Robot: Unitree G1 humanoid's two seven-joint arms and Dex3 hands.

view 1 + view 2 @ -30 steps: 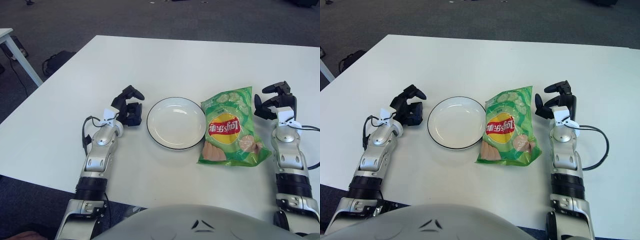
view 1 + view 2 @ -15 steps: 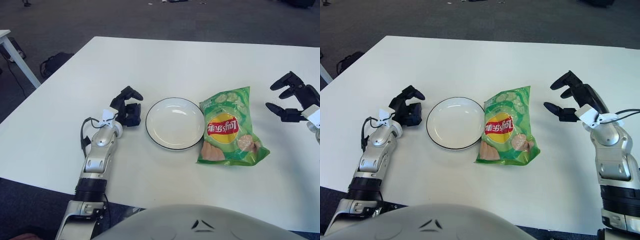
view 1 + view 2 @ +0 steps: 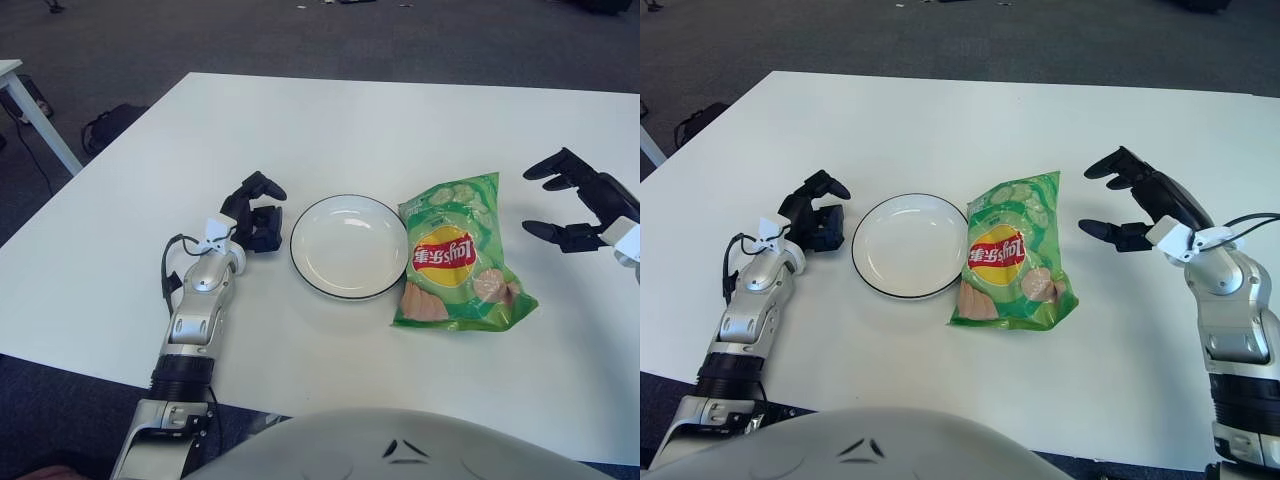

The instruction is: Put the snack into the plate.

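A green chip bag [image 3: 1013, 255] with a red and yellow logo lies flat on the white table, its left edge touching the rim of a white plate [image 3: 904, 259] with a dark rim. The plate holds nothing. My right hand [image 3: 1123, 203] hovers just right of the bag's upper part, fingers spread open toward it, holding nothing. My left hand [image 3: 817, 218] shows to the left of the plate, fingers curled, holding nothing.
The white table [image 3: 960, 130] stretches wide behind the plate and bag. A black cable [image 3: 1250, 220] trails from my right wrist. Dark floor lies beyond the table's far edge, with a bag [image 3: 112, 122] on the floor at the left.
My right hand lifted off the table, swung out to the right, and opened; now it has edged back leftward toward the bag. The bag, plate and left hand stayed put.
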